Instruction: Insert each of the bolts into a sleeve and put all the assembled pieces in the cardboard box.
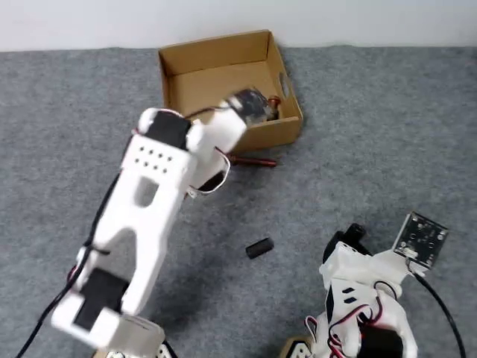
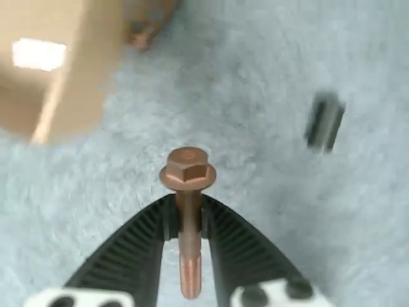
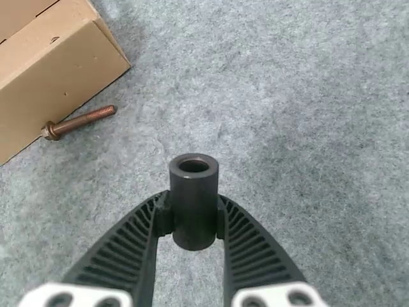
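Note:
My left gripper [image 2: 187, 208] is shut on the shank of a copper bolt [image 2: 187, 171], held above the grey carpet with its hex head pointing away. My right gripper [image 3: 193, 208] is shut on a black sleeve [image 3: 193, 185], its open bore facing up. A second black sleeve [image 1: 259, 247] lies loose on the carpet between the two arms and appears blurred in the left wrist view [image 2: 324, 120]. Another bolt [image 1: 253, 159] lies on the carpet beside the front wall of the cardboard box [image 1: 216, 45]; the right wrist view has this bolt [image 3: 78, 121] next to the box [image 3: 45, 64].
The left arm [image 1: 149, 194] stretches from the front left toward the box and covers its near corner. The right arm [image 1: 365, 298] sits at the front right. Grey carpet covers the table.

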You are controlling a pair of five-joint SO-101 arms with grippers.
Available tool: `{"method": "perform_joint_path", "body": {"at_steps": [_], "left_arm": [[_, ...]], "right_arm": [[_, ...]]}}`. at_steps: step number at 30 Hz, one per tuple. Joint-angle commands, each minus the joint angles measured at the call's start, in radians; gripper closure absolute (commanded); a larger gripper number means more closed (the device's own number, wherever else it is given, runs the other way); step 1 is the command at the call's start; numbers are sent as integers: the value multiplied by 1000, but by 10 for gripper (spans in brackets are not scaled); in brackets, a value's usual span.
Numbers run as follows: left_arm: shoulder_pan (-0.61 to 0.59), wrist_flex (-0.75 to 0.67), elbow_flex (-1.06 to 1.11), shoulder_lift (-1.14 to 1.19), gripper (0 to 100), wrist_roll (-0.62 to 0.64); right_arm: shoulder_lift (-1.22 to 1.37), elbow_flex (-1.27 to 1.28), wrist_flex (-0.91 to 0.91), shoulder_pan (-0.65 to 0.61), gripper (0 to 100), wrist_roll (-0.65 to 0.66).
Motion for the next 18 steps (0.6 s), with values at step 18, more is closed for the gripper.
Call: {"method": "perform_joint_path", "body": {"at_steps": [18], "left_arm": [[110,-419,516,-753,995,710]], "right_arm": [[1,-25,-31,-470,991,91]]}}
